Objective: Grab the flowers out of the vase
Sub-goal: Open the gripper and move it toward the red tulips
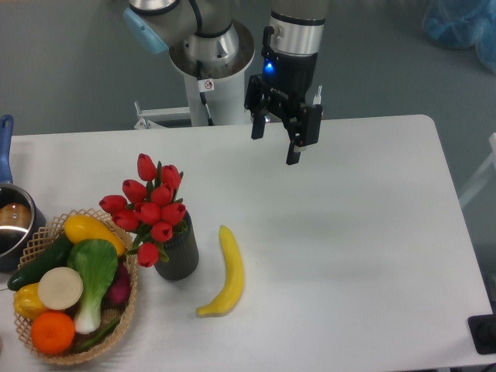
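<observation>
One bunch of flowers (151, 203) stands in the vase (177, 251) at my table's (349, 256) front left. The basket (124, 314) of vegetables touches it on one side; a banana (225, 273) lies near the other. My gripper (275, 147) hangs open, well apart, nothing between.

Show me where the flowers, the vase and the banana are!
flowers (153, 203), fixed camera view, on the red buds in the middle of the bunch.
vase (179, 254), fixed camera view, on its dark side wall.
banana (230, 271), fixed camera view, on its middle.
</observation>
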Controlling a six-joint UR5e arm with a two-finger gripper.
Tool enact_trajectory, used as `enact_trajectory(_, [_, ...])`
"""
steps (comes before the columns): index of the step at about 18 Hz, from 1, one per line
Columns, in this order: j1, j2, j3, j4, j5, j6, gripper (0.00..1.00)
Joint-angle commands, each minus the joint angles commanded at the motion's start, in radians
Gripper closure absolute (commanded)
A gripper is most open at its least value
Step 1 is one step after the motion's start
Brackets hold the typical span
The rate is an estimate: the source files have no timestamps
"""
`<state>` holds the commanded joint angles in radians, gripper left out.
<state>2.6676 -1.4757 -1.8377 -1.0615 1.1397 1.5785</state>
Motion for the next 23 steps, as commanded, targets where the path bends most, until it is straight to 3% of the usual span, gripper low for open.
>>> enact_trajectory(10, [0.0,-0.014,0.005,0.006,-0.046,-0.009,0.0])
enact_trajectory(17, [-0.002,-0.014,-0.005,0.02,-0.104,-0.162,0.0])
enact_trajectory(21, [0.0,-0.024,-0.003,0.02,-0.188,-0.366,0.0])
enact_trajectory(23, [-0.002,-0.034,0.006,0.02,-0.199,-0.403,0.0])
